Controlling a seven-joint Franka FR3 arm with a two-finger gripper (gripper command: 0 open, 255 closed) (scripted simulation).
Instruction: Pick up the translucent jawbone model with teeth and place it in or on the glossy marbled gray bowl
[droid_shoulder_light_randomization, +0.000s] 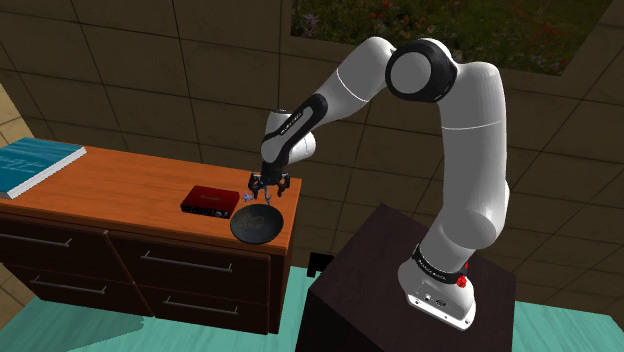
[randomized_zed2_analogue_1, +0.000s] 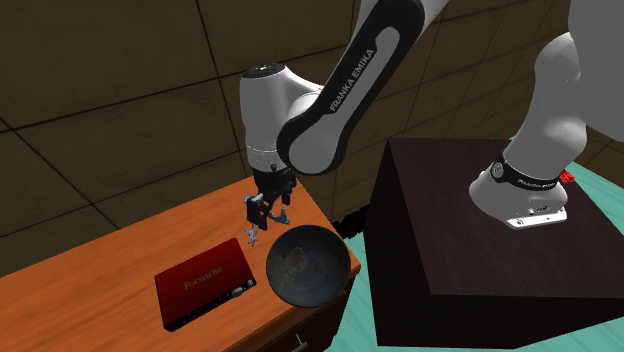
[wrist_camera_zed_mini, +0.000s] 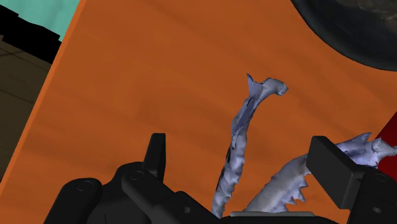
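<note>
As we look on, pincer (wrist_camera_zed_mini: 243, 145): spread, straddling the jawbone (wrist_camera_zed_mini: 243, 121), not closed on it.
Jawbone: we judge it light, stiff, spiky, brittle.
Hold: we'd take one curved arm.

Light falls evenly from above: the white arm (droid_shoulder_light_randomization: 470, 150) shows soft gloss along its upper curves, and the desk (droid_shoulder_light_randomization: 130, 185) top glows warm orange. The tiled walls (droid_shoulder_light_randomization: 150, 60) stay dim brown. The dark bowl (randomized_zed2_analogue_1: 305, 262) carries a faint mottled sheen.
</note>
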